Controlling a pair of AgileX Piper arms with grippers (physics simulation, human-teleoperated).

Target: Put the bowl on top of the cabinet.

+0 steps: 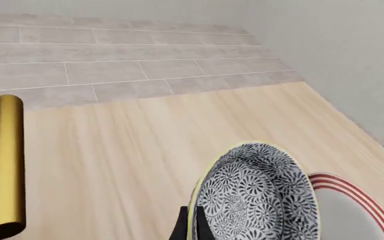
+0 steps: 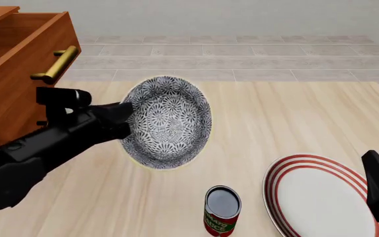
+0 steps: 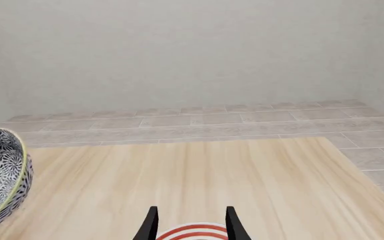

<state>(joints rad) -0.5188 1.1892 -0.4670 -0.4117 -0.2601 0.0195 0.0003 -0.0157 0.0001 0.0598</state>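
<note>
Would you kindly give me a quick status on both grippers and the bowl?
Left gripper shut on bowl, tilted, lifted beside cabinet. Right gripper open over plate. Nothing blocking.

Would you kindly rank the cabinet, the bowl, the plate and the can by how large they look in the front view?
1. cabinet, largest though cut off by the frame edge.
2. plate and bowl: look alike in spread; the bowl is lifted and tilted toward the camera and the plate is cropped, so unsure.
3. can, smallest.
</note>
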